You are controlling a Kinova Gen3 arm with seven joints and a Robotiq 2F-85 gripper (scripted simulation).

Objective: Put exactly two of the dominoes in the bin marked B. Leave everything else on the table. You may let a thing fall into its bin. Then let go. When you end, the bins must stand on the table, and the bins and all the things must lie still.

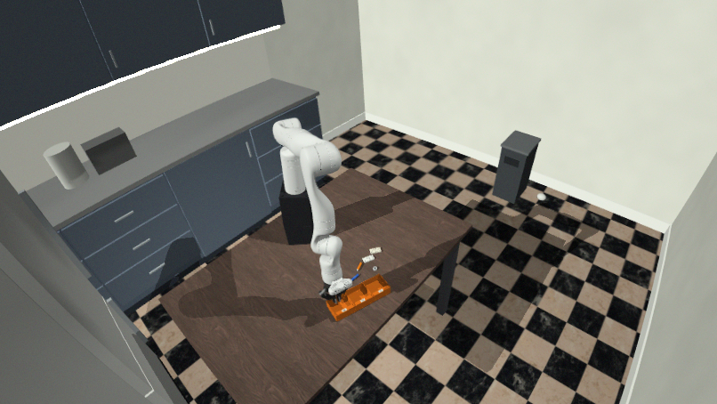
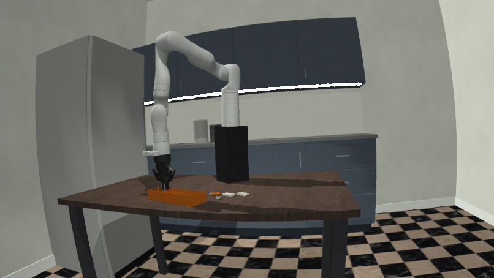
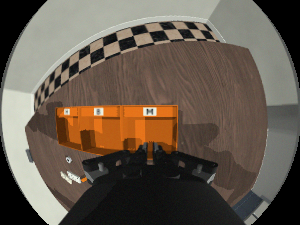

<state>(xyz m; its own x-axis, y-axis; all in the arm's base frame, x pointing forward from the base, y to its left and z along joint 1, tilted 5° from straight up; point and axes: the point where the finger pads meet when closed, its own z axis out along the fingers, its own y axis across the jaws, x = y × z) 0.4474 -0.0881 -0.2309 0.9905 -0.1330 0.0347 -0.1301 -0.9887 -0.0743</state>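
Observation:
Two white dominoes lie flat on the table, one domino (image 1: 374, 249) (image 2: 243, 193) farther from the bins than the other domino (image 1: 367, 258) (image 2: 228, 194). They show small at the lower left of the wrist view. Bin B (image 1: 368, 298) (image 3: 100, 119) is the middle compartment of an orange three-part row standing on the table; no domino shows in it, though part of its inside is shaded. My gripper (image 1: 337, 300) (image 2: 165, 188) (image 3: 150, 147) is shut to a narrow gap, with nothing seen between the fingers. Its tips are low at the back part of bin M (image 3: 150, 121); the exact contact is hidden.
An orange stick-like thing (image 1: 359, 265) (image 2: 214, 193), a blue one (image 1: 355, 276) and a small round grey thing (image 1: 374, 268) (image 2: 217, 197) (image 3: 68, 159) lie between the dominoes and the bins. The third compartment (image 3: 67, 124) is beyond bin B. The table edge runs near the row's labelled side.

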